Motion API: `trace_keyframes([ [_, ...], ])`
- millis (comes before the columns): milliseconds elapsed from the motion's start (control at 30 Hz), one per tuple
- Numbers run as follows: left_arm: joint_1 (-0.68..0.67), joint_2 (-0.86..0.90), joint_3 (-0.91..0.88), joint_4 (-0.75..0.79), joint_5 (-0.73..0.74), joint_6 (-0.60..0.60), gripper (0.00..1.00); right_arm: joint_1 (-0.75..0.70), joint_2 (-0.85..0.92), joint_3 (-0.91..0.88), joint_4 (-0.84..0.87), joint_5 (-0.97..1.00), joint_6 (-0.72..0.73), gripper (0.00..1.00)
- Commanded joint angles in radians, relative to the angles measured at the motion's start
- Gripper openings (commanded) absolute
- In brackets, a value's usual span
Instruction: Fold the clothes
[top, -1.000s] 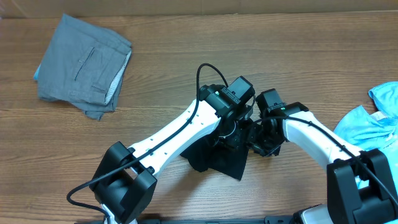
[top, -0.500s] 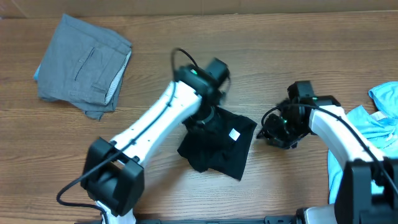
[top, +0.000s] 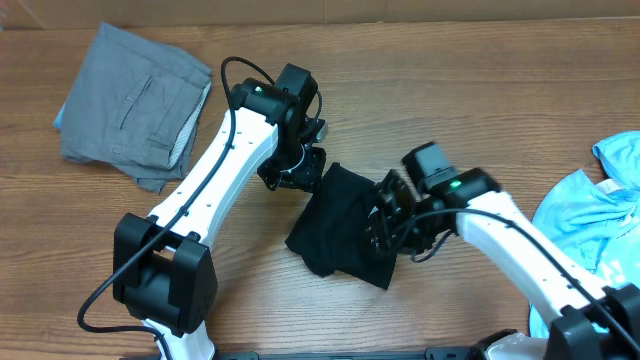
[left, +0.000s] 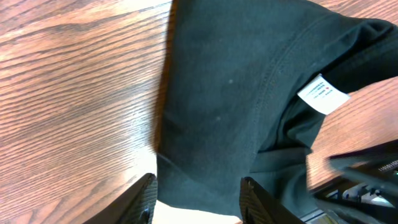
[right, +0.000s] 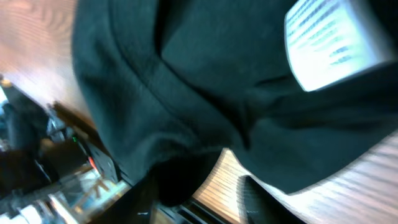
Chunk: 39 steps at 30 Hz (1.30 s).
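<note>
Black T-shirt (top: 345, 228) lies part-folded on the wooden surface (top: 450, 100). Left end effector (top: 298, 176), fingers parted and empty, hovers at its far-left corner. Right end effector (top: 386, 226) sits over its right edge, grip unclear. They are likely flanking it for another fold.

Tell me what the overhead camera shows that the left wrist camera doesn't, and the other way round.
Only overhead: the folded grey trousers at the far left and the light-blue shirt at the right edge. Only left wrist: the whole white neck label and collar stitching. Both: the black T-shirt on the wooden table.
</note>
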<state>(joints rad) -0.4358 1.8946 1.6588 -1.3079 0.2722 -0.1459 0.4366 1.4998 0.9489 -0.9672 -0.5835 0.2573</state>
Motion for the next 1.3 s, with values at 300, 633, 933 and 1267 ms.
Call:
trace_keyframes([
  [300, 0.004, 0.002, 0.013, 0.011, 0.019, 0.046, 0.48, -0.020, 0.001, 0.009, -0.072, 0.110, 0.068, 0.04],
  [633, 0.003, 0.002, 0.012, 0.047, 0.016, 0.046, 0.56, 0.049, -0.002, 0.008, 0.001, -0.011, 0.024, 0.55],
  [933, 0.003, 0.002, 0.012, 0.052, 0.016, 0.046, 0.56, 0.183, -0.002, 0.008, 0.057, 0.039, -0.016, 0.19],
  [1267, 0.003, 0.002, 0.012, 0.051, 0.016, 0.057, 0.56, 0.064, -0.011, 0.008, -0.074, 0.257, 0.065, 0.04],
])
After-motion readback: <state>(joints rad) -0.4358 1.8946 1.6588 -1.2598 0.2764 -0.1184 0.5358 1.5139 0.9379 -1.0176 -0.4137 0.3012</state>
